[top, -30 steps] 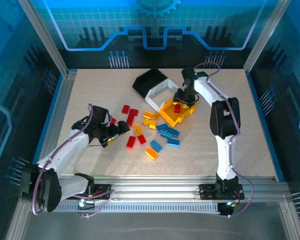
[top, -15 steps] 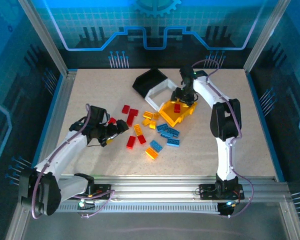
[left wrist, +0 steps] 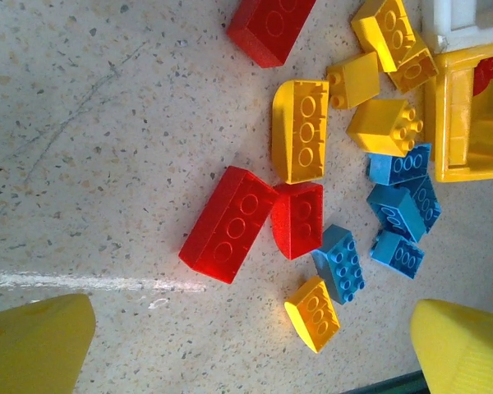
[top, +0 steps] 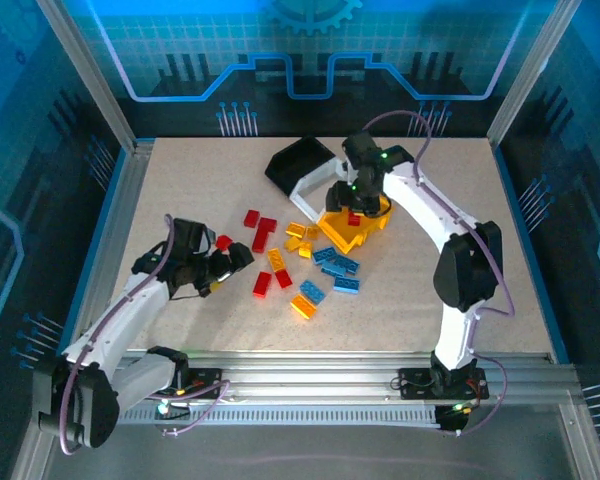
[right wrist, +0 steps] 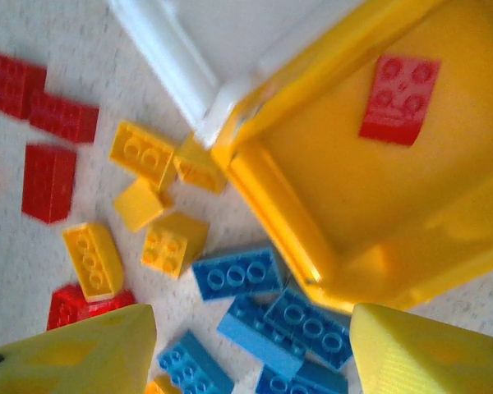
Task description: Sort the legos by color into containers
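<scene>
- One red brick lies flat, studs up, on the floor of the yellow bin. From above it shows as a red patch inside that bin.
- The other legos lie loose on the tabletop, spread out in front of the bins. The red ones are toward the left and the yellow-orange ones in the middle. The blue bricks are bunched just beside the yellow bin's sloped front, some of them touching one another.
- The containers stand joined in a slanted row. The black bin is farthest back, the white bin is in the middle, and the yellow bin is nearest the loose bricks.
- The right hand hangs over the yellow bin. In the right wrist view its yellow fingers stand apart with nothing gripped between them, and the bin and the blue bricks lie below.
- The left hand sits low over the tabletop at the left edge of the scatter. Its fingers are spread wide and it holds nothing.
- Ahead of the left hand, a long red brick lies touching a shorter rounded red brick. A yellow-orange brick lies just beyond them, and blue bricks lie off to one side.
</scene>
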`<state>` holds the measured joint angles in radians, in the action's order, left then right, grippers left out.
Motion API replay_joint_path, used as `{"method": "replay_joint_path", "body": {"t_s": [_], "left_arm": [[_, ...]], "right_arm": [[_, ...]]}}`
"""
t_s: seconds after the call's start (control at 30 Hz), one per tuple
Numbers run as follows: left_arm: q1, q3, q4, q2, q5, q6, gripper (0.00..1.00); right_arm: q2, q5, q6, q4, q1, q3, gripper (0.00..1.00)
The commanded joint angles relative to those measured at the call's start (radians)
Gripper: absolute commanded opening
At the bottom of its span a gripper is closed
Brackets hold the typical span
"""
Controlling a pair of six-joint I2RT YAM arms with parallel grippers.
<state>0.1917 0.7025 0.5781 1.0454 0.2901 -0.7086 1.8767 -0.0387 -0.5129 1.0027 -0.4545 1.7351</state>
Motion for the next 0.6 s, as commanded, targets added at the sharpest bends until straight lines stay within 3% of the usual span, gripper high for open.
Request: {"method": "replay_joint_path", "body": {"t_s": [0.0, 0.27, 0.57], "left_arm": [[-0.019, -0.023, 0.002, -0.030, 0.035, -0.003, 0.99], [-0.035, -0.006, 0.026, -0.039, 0.047, 0.017, 0.99], [-0.035, -0.038, -0.002, -0.044, 0.064, -0.019, 0.99]], "right_arm": [[-0.069, 0.004, 0.054, 0.019, -0.039, -0.086, 0.66], [-0.186, -0.016, 0.093, -0.004, -0.101, -0.279, 0.68], [-0.257, -0.037, 0.072, -0.055, -0.121, -0.471, 0.82]]}}
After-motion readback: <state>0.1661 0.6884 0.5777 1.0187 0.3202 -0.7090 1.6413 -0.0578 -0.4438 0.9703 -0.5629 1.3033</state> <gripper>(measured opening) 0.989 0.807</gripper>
